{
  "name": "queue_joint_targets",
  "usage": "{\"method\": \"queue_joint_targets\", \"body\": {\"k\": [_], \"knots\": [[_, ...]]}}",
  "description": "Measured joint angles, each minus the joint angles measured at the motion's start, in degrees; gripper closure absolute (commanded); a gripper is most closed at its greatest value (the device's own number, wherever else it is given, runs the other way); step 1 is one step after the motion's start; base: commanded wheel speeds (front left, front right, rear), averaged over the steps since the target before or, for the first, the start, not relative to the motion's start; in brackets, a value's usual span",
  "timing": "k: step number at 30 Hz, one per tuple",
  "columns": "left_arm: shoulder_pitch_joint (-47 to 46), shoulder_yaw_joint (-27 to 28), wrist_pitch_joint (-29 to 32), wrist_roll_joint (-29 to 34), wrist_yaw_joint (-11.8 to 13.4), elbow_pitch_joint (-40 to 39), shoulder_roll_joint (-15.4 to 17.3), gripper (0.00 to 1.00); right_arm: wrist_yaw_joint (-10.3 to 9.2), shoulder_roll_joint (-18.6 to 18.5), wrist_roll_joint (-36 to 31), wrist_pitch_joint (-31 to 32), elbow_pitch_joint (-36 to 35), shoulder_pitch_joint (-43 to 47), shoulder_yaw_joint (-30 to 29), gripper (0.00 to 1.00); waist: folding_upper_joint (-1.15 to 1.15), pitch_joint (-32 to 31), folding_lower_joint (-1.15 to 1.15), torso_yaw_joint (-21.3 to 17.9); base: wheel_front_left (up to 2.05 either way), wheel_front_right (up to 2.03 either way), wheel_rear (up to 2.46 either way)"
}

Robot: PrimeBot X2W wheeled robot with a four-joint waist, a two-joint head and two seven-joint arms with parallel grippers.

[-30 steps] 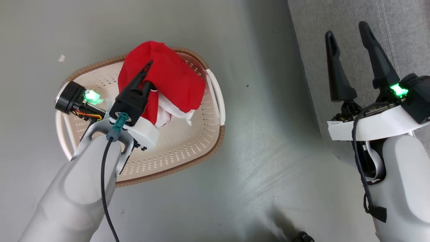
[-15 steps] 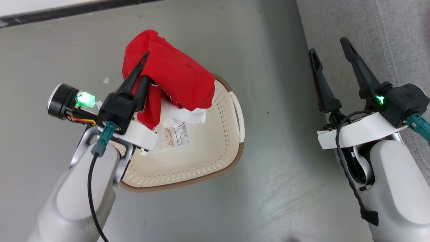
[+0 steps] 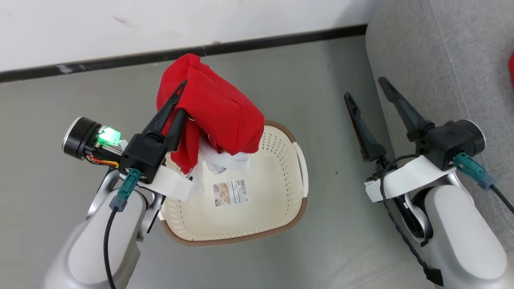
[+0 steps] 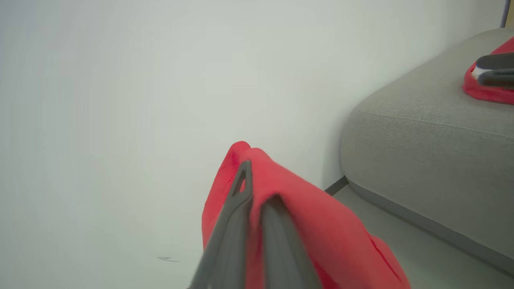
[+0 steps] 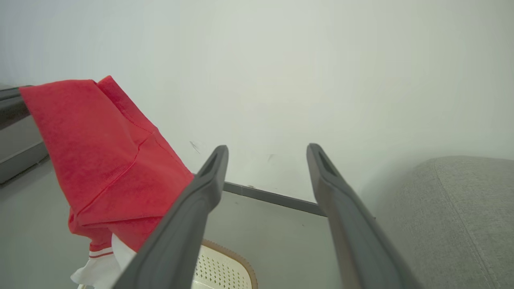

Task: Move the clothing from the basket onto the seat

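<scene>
My left gripper is shut on a bright red piece of clothing, which hangs above the far left side of the basket. White trim dangles from its lower end. The cream basket stands on the floor, and a paper label shows on its bottom. In the left wrist view the gripper pinches the red fabric near its top fold. My right gripper is open with nothing in it, beside the edge of the grey seat. Its wrist view shows the spread gripper, the clothing and the basket rim.
A white wall with a dark baseboard runs behind the basket. Grey floor lies between the basket and the seat. Another red garment lies on the seat.
The head camera has tilted up, bringing the wall into view. My left gripper has lifted the red clothing clear of the basket, uncovering the label. The right gripper has stayed open.
</scene>
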Motion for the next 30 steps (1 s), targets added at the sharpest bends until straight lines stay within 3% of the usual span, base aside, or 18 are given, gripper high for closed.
{"method": "queue_joint_targets", "body": {"k": [18,30], "knots": [[1.37,-2.69,-0.01,0.07,-3.05,-1.9,1.78,1.0,0.0,-1.56,0.77,0.0,4.05,7.82,6.03,0.0,0.0,-12.55,0.0,3.25,0.0,0.0,0.0],[1.37,-6.77,1.55,0.09,-6.53,-1.83,0.91,1.0,0.0,-4.79,0.57,0.01,5.16,9.3,19.04,0.0,0.0,-19.39,0.0,4.16,0.0,0.0,0.0]]}}
